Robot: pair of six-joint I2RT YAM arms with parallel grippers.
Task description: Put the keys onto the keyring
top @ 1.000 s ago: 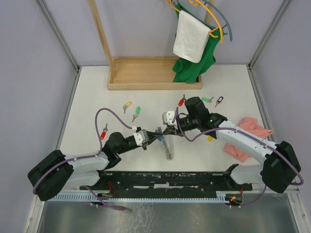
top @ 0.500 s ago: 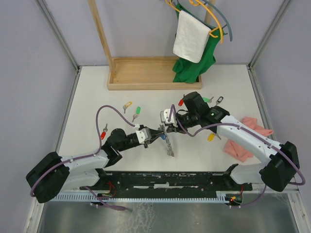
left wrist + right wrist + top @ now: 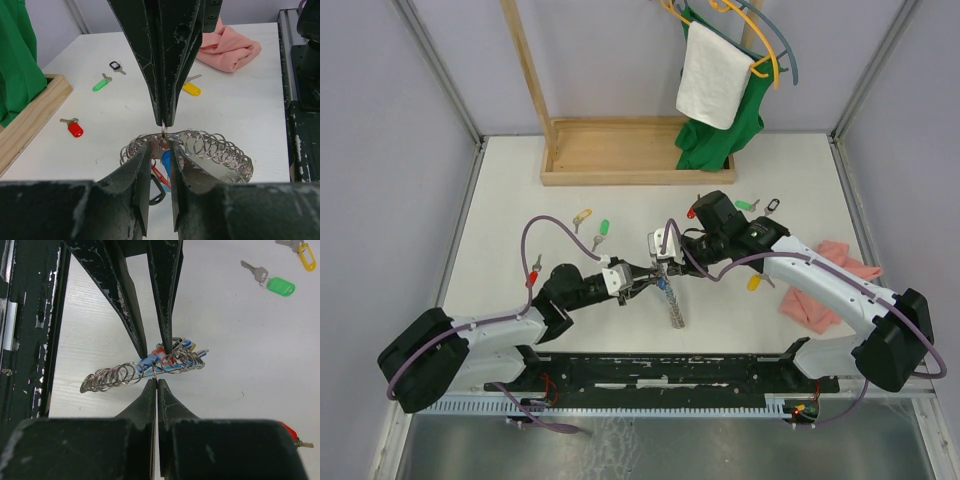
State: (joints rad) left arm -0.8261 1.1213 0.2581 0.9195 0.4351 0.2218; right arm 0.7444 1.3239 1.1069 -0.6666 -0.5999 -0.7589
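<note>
The keyring is a grey metal coil with a bunch of coloured tags at one end, held just above the table centre. My left gripper is slightly open around the keyring at its tagged end; in the left wrist view its fingers are around the coil beside a blue tag. My right gripper is shut on a thin silver key whose small ring meets the coil. It comes down from above in the left wrist view.
Loose tagged keys lie around: red, yellow, green, red, green, black, yellow. A pink cloth lies at right. A wooden rack base with hanging clothes stands behind.
Both grippers have barely moved, still joined at the keyring. The hanging coil end has swung a little to the right.
</note>
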